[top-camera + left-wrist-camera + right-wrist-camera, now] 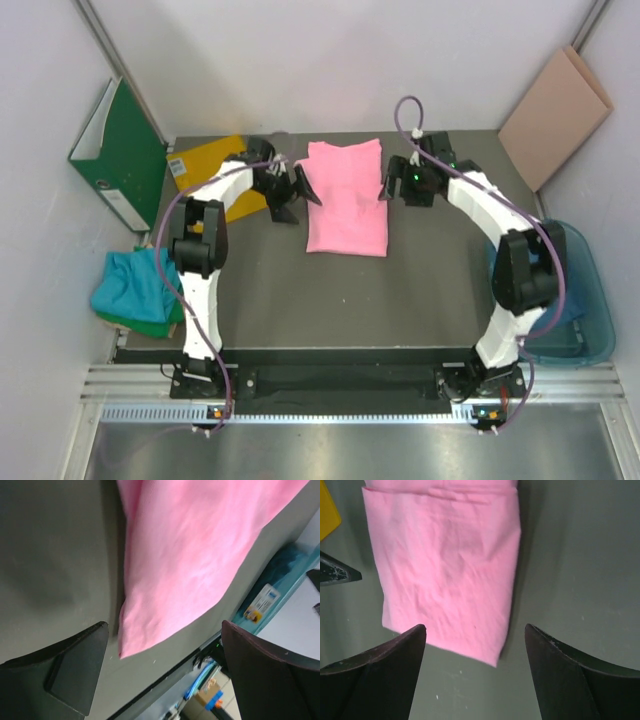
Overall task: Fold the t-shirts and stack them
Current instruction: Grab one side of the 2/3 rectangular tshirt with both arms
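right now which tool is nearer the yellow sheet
Left. The left tool sits just right of the yellow sheet, between it and the pink t-shirt. The right tool is on the shirt's other side, farther away.

A dark grey table fills the middle of a white-walled booth, with a slotted metal rail running along its near edge. At its far left corner a flat yellow square sheet lies on the surface, and just beyond that corner a green binder stands upright against the left wall. On the opposite side, a flat tan board leans against the right wall near the far right corner, and a translucent blue bin sits at the table's near right edge.
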You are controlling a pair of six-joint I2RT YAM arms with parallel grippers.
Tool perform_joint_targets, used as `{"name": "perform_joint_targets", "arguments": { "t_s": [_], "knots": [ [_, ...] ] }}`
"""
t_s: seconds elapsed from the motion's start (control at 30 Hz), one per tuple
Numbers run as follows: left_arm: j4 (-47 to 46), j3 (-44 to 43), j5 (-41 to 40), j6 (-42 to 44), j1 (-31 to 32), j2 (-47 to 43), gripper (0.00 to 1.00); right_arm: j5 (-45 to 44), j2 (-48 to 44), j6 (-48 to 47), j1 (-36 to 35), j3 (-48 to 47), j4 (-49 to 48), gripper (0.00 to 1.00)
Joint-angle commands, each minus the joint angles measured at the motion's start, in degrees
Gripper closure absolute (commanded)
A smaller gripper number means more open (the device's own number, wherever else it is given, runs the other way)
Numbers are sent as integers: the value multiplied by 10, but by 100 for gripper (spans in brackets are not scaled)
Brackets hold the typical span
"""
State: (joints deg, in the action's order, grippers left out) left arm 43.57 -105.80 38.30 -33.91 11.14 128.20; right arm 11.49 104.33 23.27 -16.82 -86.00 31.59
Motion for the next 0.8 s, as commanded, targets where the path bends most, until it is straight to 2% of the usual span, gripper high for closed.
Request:
{"name": "perform_joint_targets", "arguments": {
  "t_s": [0.0,0.13,0.27,0.33,0.4,0.43,0.47,0.5,0.53,0.57,0.6,0.67,0.7,0.77],
  "knots": [
    [-40,104,-1,28,15,-53,1,25,-43,18,9,107,-3,21],
    [-110,211,-4,-9,30,-80,1,83,-41,44,11,182,-38,27],
    [-161,240,-14,-32,37,-86,4,144,-13,77,9,242,-116,34],
    [-167,241,-13,-39,39,-74,15,154,9,89,6,238,-130,35],
    [-176,238,-4,-40,43,-67,31,160,30,94,1,225,-137,37],
    [-177,234,-1,-39,45,-60,55,160,36,94,-1,210,-142,37],
    [-178,232,-2,-39,47,-57,65,158,40,96,-1,203,-152,39],
    [-180,226,-1,-39,50,-52,78,160,49,101,-5,199,-160,49],
    [-178,221,-2,-37,51,-45,100,160,51,106,-6,193,-167,55],
    [-175,218,-2,-37,51,-43,100,164,52,109,-7,192,-187,62],
    [-172,214,-2,-36,50,-41,100,168,56,115,-9,189,-192,77],
    [-164,214,-4,-33,51,-46,100,174,57,119,-12,183,-185,94],
    [-159,220,-9,-30,51,-51,100,174,50,117,-15,183,-181,100],
    [-145,232,-15,-24,51,-71,100,164,34,113,-17,200,-167,100]
  ]
}}
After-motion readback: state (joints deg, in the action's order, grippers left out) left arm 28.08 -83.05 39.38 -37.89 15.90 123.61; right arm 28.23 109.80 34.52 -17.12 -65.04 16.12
